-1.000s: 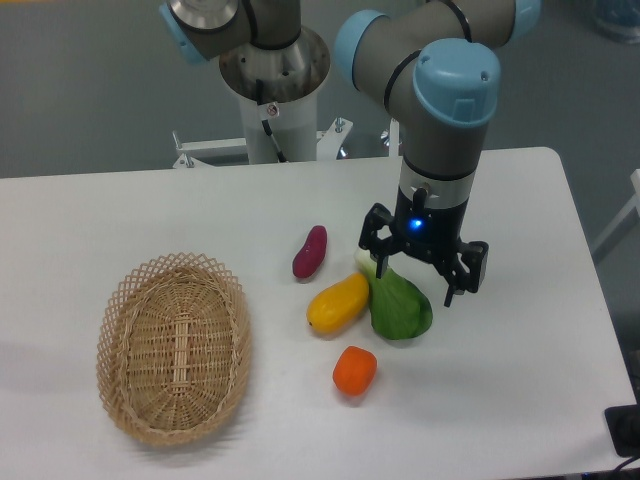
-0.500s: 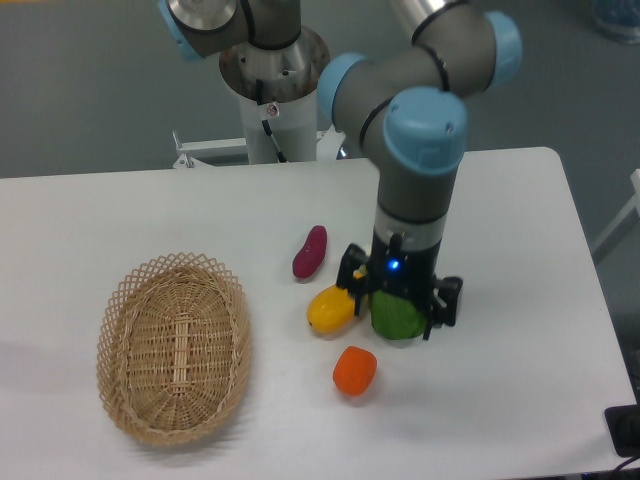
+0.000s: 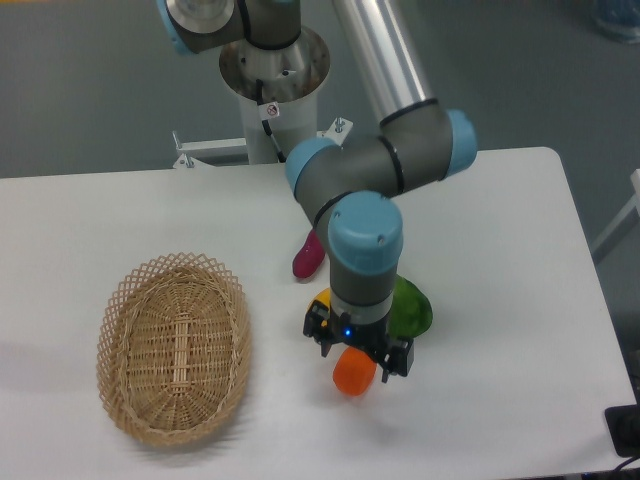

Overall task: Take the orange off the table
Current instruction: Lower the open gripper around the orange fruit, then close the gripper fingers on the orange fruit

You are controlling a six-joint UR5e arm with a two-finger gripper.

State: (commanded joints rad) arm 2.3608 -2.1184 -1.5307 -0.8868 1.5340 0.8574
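Half the orange (image 3: 352,376) hidden under the tool (image 3: 358,358), grip state unclear.

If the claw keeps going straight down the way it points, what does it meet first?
Most likely the orange, which sits directly under the claw, partly between its fingers. Below that is only the table. Exact height is unclear from this view.

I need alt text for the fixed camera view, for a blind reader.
A robot gripper hangs open directly above the orange on the white table. A wicker basket lies left; green, yellow and purple produce sit behind.
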